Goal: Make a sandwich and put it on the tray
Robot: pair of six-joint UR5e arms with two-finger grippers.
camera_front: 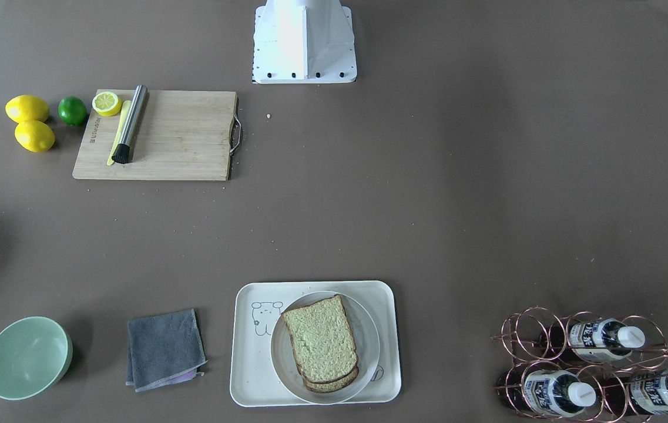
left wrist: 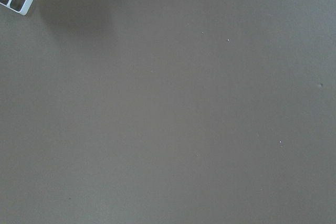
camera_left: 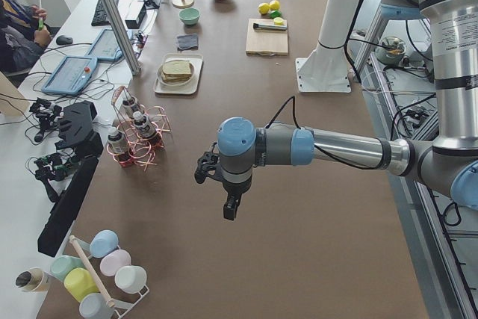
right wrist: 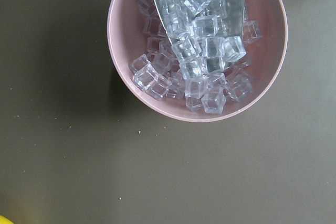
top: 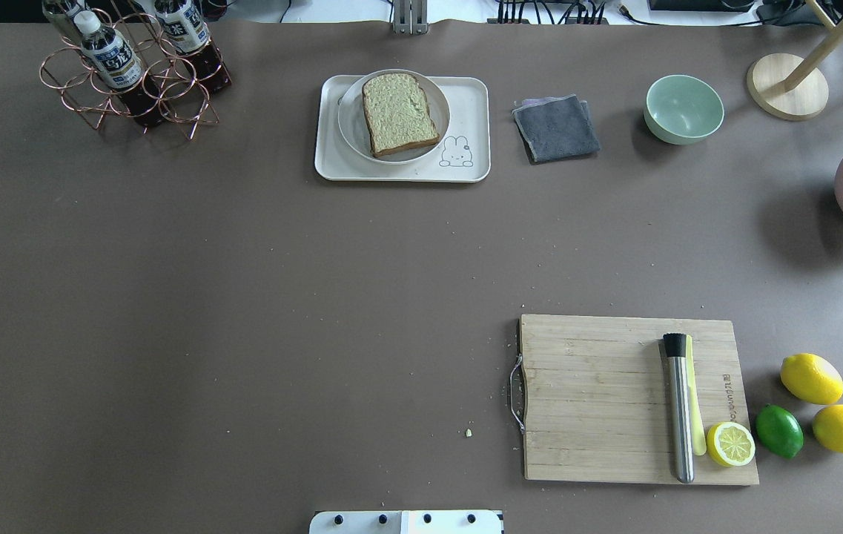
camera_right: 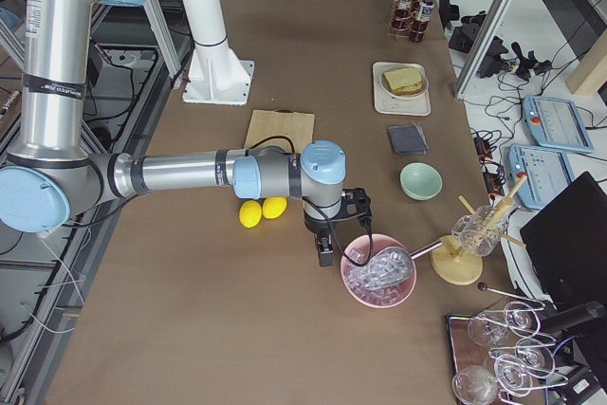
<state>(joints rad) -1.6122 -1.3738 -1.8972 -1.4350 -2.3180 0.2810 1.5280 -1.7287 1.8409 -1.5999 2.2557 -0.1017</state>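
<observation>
The sandwich, two stacked greenish-tan bread slices with dark crust, lies on a round white plate. The plate stands on the cream tray at the table's far edge. No egg shows. The sandwich also shows in the overhead view on the tray. My left gripper hangs over bare table, far from the tray. My right gripper hangs beside a pink bowl of ice. Both show only in the side views, so I cannot tell whether they are open or shut.
A wooden cutting board carries a steel muddler and a lemon half. Two lemons and a lime lie beside it. A grey cloth, green bowl, bottle rack and pink ice bowl stand around.
</observation>
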